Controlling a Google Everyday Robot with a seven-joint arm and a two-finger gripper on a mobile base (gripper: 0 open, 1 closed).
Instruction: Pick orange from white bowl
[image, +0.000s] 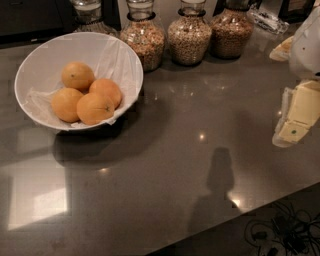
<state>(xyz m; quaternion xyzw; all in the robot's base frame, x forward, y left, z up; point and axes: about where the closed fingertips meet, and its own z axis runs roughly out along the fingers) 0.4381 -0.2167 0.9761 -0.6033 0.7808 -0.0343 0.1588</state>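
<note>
resting at far left on the tabletop (165, 165), white bowl (117, 57) holding four fruits, front orange (95, 108) touching two neighbours. standing behind, mid-frame, glass jars (189, 37) of grain. hovering at right edge, well apart, end effector (292, 131); gripper fully open.

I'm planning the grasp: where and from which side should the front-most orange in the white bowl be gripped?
Take the front orange across its round middle, from above: the white bowl with its sloping wall and the neighbouring oranges touching its left and back likely block side approaches. The gripper is at the right edge, away from the bowl.
</note>
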